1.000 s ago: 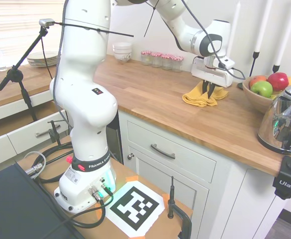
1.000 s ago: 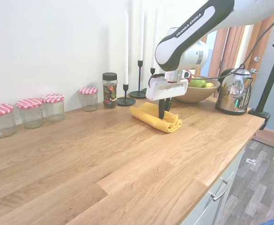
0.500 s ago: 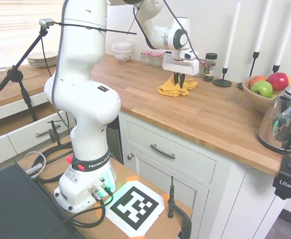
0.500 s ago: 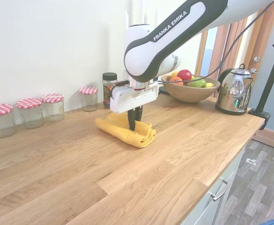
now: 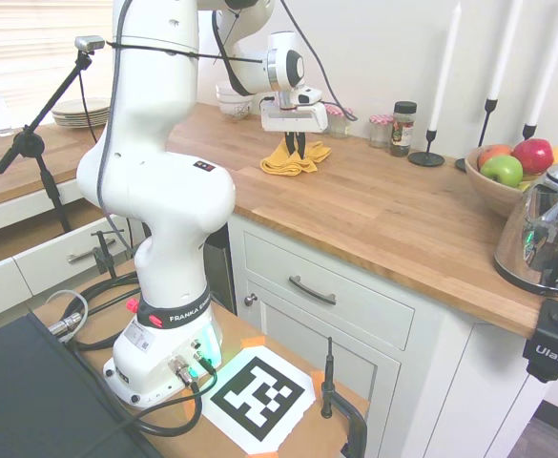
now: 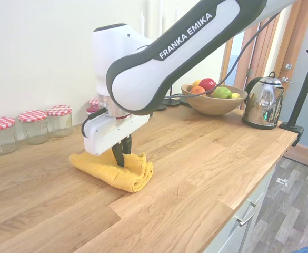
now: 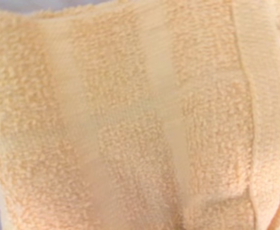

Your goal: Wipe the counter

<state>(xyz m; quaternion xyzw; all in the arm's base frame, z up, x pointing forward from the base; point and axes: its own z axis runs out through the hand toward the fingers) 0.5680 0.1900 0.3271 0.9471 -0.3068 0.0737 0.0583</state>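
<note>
Counter (image 5: 374, 205): long wooden top over white cabinets; runs from upper left to lower right of the first exterior view.
Cloth (image 6: 114, 168): folded yellow towel, lying flat on the counter, left of centre in the second exterior view; also fills the wrist view (image 7: 130, 124).
Gripper (image 6: 121, 157): points straight down, fingers drawn close together and clenched on the cloth, pressing it to the wood.
Front edge: the cloth sits back from the counter's front edge; bare wood lies between them in both exterior views.
Jars (image 6: 35, 126): red-check lids, in a row along the wall, behind the cloth and apart from it.
Open room, right: a wide bare stretch of counter between the cloth and the fruit bowl (image 6: 214, 103).
Kettle (image 6: 261, 105): near the far right end of the counter, just beside the bowl.
Open room, left: bare wood runs on to the frame's left edge in the second exterior view.
Stacked bowls (image 5: 234, 98): upper centre of the first exterior view, by the wall, behind the arm.
</note>
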